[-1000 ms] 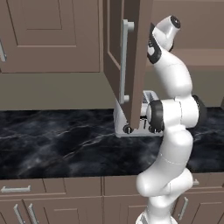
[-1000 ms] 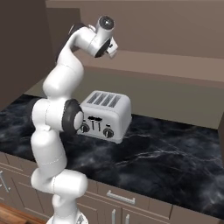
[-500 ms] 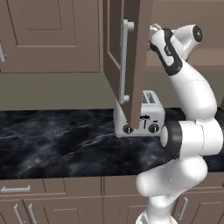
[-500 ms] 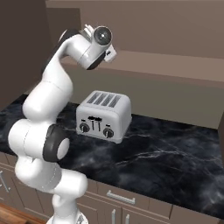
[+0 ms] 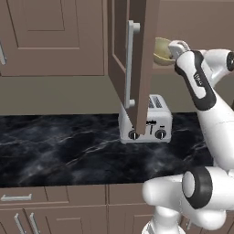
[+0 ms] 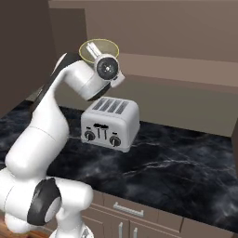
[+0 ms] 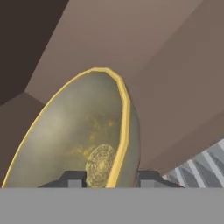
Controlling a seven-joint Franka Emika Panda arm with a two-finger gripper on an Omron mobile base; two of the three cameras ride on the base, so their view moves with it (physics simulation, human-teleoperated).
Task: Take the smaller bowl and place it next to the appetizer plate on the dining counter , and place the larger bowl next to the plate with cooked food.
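The pincer [image 7: 107, 177] pinches the rim of the pale cream-yellow glossy round bowl [image 7: 83, 135], one dark fingertip [image 7: 72, 178] inside the bowl and the other outside its wall, at the bottom of the hand view. In the left base view the bowl [image 5: 161, 50] sits in the upper right, just past the edge of the open brown wooden cabinet door [image 5: 137, 64]. In the right base view it [image 6: 98, 50] is held high in the upper left, above the silver four-slot toaster [image 6: 110, 123] standing on the black white-veined marble surface [image 6: 186, 172].
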